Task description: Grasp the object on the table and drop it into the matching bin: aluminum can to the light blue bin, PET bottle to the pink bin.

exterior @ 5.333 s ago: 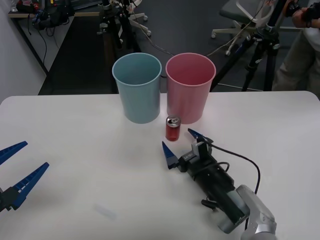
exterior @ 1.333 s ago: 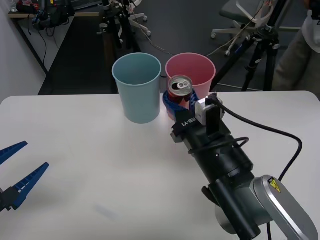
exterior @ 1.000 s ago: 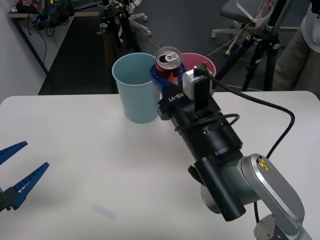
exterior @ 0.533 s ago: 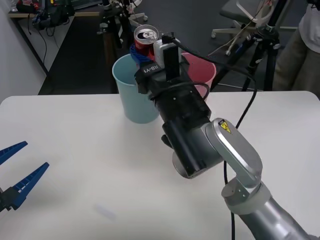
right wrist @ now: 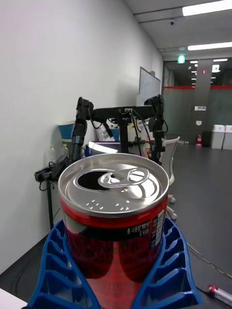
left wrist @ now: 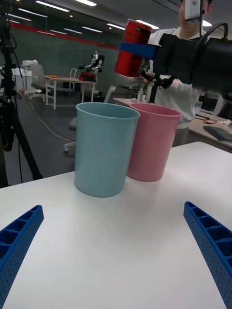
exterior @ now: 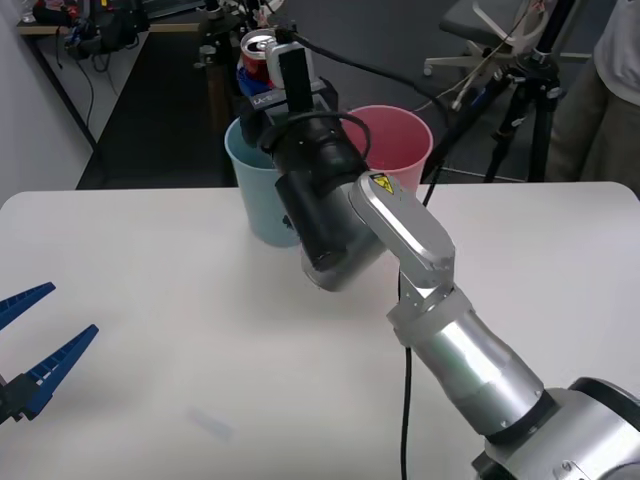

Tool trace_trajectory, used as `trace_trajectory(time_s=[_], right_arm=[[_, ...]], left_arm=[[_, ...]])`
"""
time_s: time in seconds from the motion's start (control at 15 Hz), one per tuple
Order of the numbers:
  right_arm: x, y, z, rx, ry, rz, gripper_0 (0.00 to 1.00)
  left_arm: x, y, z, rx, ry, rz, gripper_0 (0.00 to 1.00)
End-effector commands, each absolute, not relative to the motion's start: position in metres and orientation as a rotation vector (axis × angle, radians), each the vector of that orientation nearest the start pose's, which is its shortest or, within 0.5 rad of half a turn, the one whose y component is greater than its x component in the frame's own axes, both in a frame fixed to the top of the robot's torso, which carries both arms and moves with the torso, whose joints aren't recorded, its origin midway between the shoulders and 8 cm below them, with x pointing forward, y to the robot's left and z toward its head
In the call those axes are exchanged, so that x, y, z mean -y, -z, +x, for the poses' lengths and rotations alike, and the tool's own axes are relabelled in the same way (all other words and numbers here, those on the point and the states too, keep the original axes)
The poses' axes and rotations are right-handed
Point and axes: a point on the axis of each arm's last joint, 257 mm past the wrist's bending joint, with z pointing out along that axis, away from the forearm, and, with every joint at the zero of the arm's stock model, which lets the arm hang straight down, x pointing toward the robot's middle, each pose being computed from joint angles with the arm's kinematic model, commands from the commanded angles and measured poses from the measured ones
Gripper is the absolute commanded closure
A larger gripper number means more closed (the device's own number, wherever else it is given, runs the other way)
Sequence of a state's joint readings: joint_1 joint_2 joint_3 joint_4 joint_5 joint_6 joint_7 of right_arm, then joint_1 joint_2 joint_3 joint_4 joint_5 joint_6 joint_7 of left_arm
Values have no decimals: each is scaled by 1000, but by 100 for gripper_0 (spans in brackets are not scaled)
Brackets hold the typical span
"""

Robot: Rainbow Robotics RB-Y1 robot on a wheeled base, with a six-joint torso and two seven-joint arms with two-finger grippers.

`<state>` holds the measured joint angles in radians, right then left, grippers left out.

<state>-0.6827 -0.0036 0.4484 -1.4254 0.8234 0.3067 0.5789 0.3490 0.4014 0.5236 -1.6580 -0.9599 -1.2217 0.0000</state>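
Note:
My right gripper (exterior: 256, 72) is shut on the red aluminum can (exterior: 257, 53), holding it upright in the air above the far side of the light blue bin (exterior: 262, 205). Its blue fingers (right wrist: 58, 270) clamp the can (right wrist: 115, 217) on both sides, silver top and pull tab facing up. From the left wrist, the can (left wrist: 132, 48) hangs high over the light blue bin (left wrist: 104, 149), with the pink bin (left wrist: 152, 145) right beside it. The pink bin (exterior: 400, 140) stands to the right of the blue one on the white table (exterior: 150, 330). My left gripper (exterior: 35, 350) rests open at the table's near left edge.
My right arm (exterior: 400, 260) stretches across the table's middle toward the bins. Behind the table are a tripod (exterior: 525, 110), an office chair and a black stand on dark floor. A person stands at the far right edge.
My right gripper has lifted the can off the table in front of the pink bin and carried it up and left, from over the pink bin to above the light blue bin. The left arm stayed still.

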Motion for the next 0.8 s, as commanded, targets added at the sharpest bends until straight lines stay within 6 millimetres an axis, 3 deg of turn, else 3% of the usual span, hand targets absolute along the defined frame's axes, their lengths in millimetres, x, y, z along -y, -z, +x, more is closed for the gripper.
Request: trace_trajectory(time_s=[0.07, 0.47, 0.8], right_arm=[[-85, 3, 619, -1320, -274, -347, 100], [-80, 33, 645, -1397, -224, -362, 100], [-80, 33, 647, -1404, -232, -355, 100]], left_arm=[[-330, 169, 342, -1441, 567, 465, 0], [-330, 169, 342, -1441, 567, 465, 0], [-330, 169, 342, -1441, 567, 465, 0]])
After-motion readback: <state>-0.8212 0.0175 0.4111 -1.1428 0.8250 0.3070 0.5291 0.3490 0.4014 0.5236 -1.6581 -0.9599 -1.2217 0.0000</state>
